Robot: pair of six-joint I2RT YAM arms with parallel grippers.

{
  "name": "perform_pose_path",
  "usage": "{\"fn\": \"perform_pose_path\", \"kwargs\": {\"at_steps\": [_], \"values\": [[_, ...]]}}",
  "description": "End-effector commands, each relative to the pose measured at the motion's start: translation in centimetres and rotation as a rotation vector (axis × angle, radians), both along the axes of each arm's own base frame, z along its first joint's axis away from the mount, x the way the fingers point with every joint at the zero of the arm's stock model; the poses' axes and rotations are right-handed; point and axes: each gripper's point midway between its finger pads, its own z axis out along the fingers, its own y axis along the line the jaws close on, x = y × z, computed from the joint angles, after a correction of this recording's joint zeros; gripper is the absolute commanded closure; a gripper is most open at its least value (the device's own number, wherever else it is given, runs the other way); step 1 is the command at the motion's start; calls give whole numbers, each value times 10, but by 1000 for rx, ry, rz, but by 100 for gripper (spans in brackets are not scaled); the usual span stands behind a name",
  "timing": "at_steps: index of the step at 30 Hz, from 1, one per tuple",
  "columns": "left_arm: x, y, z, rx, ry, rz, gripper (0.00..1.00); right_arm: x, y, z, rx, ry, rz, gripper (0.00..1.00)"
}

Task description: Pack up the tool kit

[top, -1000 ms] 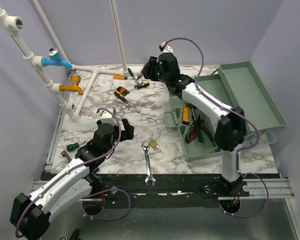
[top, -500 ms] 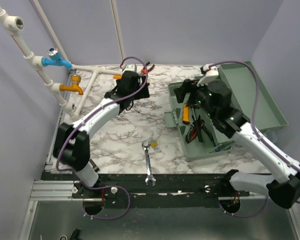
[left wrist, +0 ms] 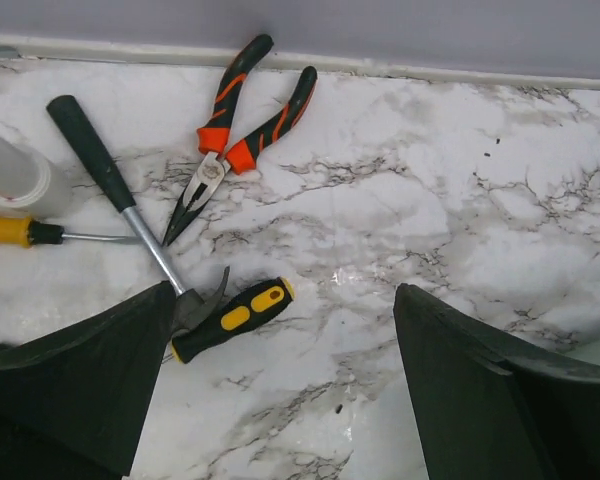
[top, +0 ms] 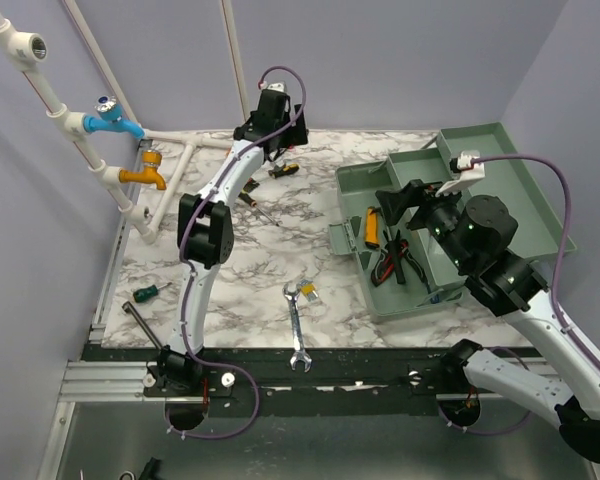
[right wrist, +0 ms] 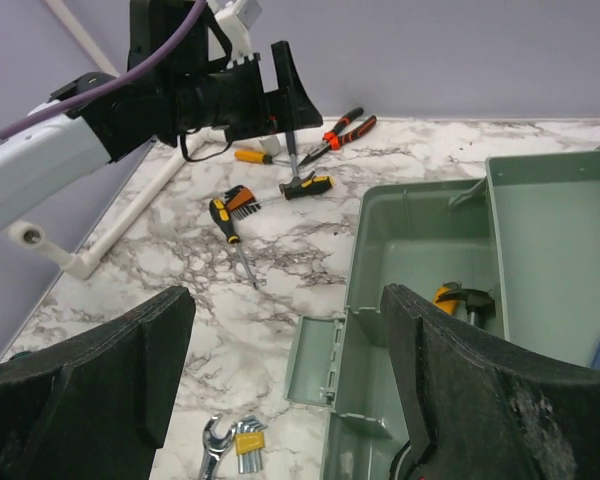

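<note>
The grey-green toolbox [top: 352, 190] stands open at the right, its lid [top: 510, 190] laid back. An orange-handled tool [top: 371, 227] and red-black pliers [top: 392, 262] lie inside. My right gripper [top: 395, 203] hovers open and empty over the box; its wrist view shows the box wall [right wrist: 400, 230] between the fingers. My left gripper [top: 280, 140] is open and empty above the far edge. Below it lie orange-black pliers [left wrist: 235, 120], a small hammer [left wrist: 110, 180], a yellow-black screwdriver handle [left wrist: 230, 318] and a yellow-handled screwdriver [left wrist: 5, 230].
A wrench [top: 297, 325] and hex keys [top: 308, 292] lie near the front middle. A green screwdriver [top: 145, 292] lies at the front left. Another screwdriver [top: 255, 205] lies in the middle back. White pipes with a blue tap [top: 115, 120] and an orange tap [top: 145, 175] line the left wall.
My left arm has swung from the near left to the far back edge. My right arm has drawn back from the far middle to above the toolbox.
</note>
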Motion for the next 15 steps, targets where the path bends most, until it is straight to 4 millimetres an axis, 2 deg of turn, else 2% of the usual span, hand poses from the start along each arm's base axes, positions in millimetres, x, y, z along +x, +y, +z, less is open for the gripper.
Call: {"fn": "perform_pose_path", "kwargs": {"at_steps": [1,3,6,8,11,15], "values": [[23,6,-25,-263,131,-34,12,0,-2,-12,-19,38,-11,17],[27,11,-37,-403,204,-14,18,1,-3,-10,-19,35,-18,16],[15,2,-58,-504,342,-34,20,0,-4,-5,-12,26,-23,17],[1,-1,-66,-497,409,-43,28,0,-7,-2,-6,20,-32,16],[-21,8,-77,-460,504,7,38,-2,-8,3,10,10,-37,17],[-48,20,-88,-353,574,51,41,-8,-9,8,38,3,-21,17]]}}
